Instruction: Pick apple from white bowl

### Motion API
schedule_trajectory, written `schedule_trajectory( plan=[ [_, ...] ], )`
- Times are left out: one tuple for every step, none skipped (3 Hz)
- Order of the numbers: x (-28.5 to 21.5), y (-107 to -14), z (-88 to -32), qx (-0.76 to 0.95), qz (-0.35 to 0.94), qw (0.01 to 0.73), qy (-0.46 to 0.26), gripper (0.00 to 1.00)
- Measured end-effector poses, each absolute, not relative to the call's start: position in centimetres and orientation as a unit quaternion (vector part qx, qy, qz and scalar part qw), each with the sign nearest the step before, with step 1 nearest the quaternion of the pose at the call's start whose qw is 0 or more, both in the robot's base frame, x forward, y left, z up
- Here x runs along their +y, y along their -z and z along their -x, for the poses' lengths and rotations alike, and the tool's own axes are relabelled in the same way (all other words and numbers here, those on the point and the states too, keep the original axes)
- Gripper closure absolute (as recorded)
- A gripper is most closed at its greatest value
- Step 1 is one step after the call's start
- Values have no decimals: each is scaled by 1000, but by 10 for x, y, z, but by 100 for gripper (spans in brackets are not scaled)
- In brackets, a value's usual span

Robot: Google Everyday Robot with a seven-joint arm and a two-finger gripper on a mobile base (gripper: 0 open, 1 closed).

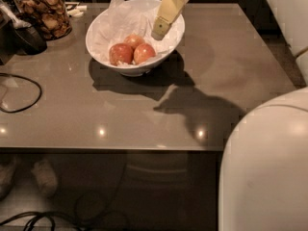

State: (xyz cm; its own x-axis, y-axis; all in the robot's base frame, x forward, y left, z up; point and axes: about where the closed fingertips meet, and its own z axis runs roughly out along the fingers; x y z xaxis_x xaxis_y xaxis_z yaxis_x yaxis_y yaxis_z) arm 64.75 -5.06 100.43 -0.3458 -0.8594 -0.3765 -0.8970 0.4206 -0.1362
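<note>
**Q:** Apple (144, 53) and gripper (160, 32): where do you have them?

**A:** Your gripper hangs over the right half of the white bowl (132, 70). It slants down from the top edge of the view, with its pale yellow tip pointing down and to the left. The tip sits above the crumpled paper (113, 23), just up and to the right of the apple and apart from it. Whether it is set wide or narrow, you cannot tell from this angle, and it holds nothing that shows.

**Q:** And the fruit itself?

**A:** Your apple lies low in the bowl on the paper. It touches a darker apple (120, 53) on its left, and a yellower apple (134, 41) lies behind the pair.

**Q:** What surrounds the bowl?

**A:** It stands near the far edge of a glossy grey-brown table (240, 57). The arm's shadow (202, 112) falls across that table. A glass jar (43, 13) of brown snacks stands at the far left corner, and a black cable (41, 93) loops near the left edge. A white rounded body (264, 167) fills your lower right.
</note>
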Motion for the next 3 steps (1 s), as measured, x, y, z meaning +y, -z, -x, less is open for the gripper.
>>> schedule_trajectory(
  plan=[
    [-43, -999, -652, 819, 539, 193, -49, 11],
    [-36, -994, -656, 818, 542, 188, -50, 11],
    [-31, -988, -664, 820, 541, 181, -48, 11]
  ],
)
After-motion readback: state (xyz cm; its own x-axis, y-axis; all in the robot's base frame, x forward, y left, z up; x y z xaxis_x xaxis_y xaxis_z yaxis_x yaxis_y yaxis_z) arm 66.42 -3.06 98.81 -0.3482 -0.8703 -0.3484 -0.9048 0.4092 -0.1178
